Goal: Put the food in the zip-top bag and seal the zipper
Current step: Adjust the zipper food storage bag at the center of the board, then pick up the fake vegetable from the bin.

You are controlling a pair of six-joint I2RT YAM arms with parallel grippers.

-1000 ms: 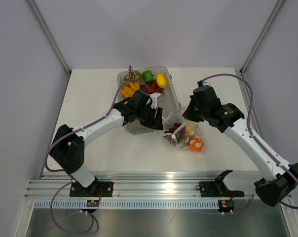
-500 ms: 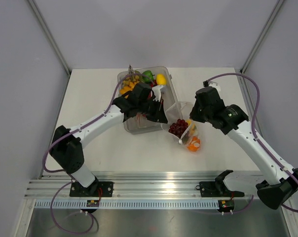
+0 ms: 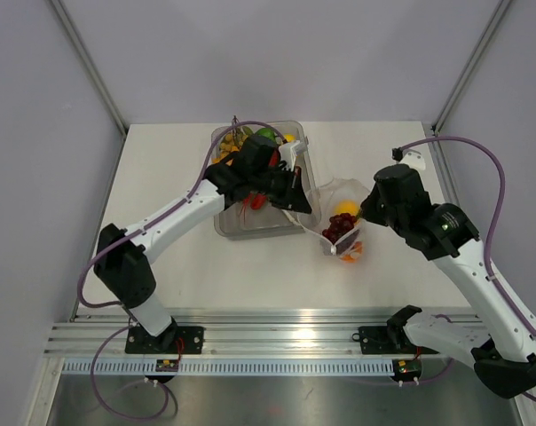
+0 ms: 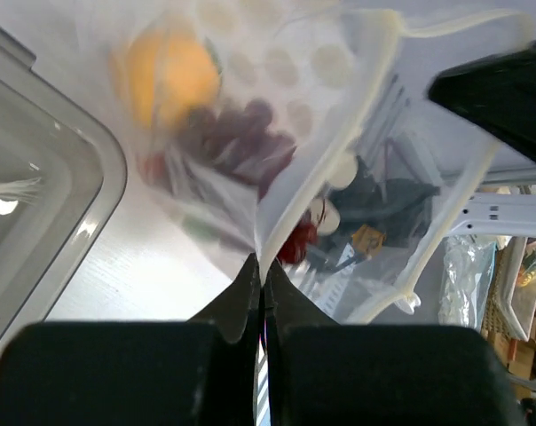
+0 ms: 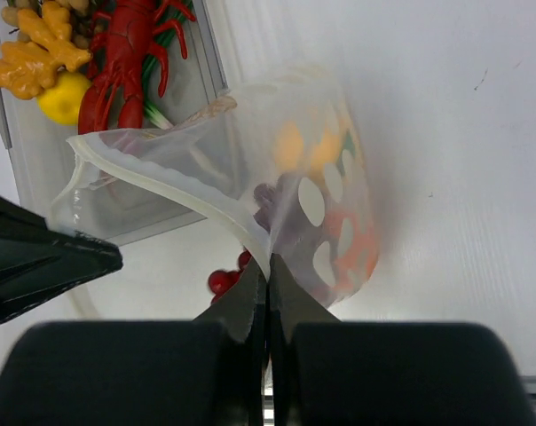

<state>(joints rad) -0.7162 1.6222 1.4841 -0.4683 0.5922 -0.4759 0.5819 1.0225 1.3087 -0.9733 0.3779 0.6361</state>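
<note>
The zip-top bag [image 3: 339, 226], clear with white dots, hangs stretched between my two grippers to the right of the tray. My left gripper [image 3: 301, 207] is shut on the left end of its mouth edge, and the zipper [image 4: 317, 169] runs up from those jaws. My right gripper [image 3: 365, 214] is shut on the right end of that edge [image 5: 193, 200]. Inside the bag [image 4: 250, 115] lie food pieces: an orange [image 4: 166, 75], purple grapes [image 4: 241, 142] and an orange-coloured piece [image 3: 350, 255]. The mouth gapes open between the two grips. More food lies in the tray.
The rigid clear tray [image 3: 235, 226] sits left of the bag and holds a red lobster [image 5: 124, 62], a yellow lemon [image 5: 62, 99], orange pieces [image 5: 28, 58] and a green pepper [image 3: 266, 134]. Red berries [image 5: 222, 280] show inside the bag.
My left gripper has shut on the bag's edge. Both arms have shifted right, the left one also away, carrying the bag with them and stretching its mouth between them.
</note>
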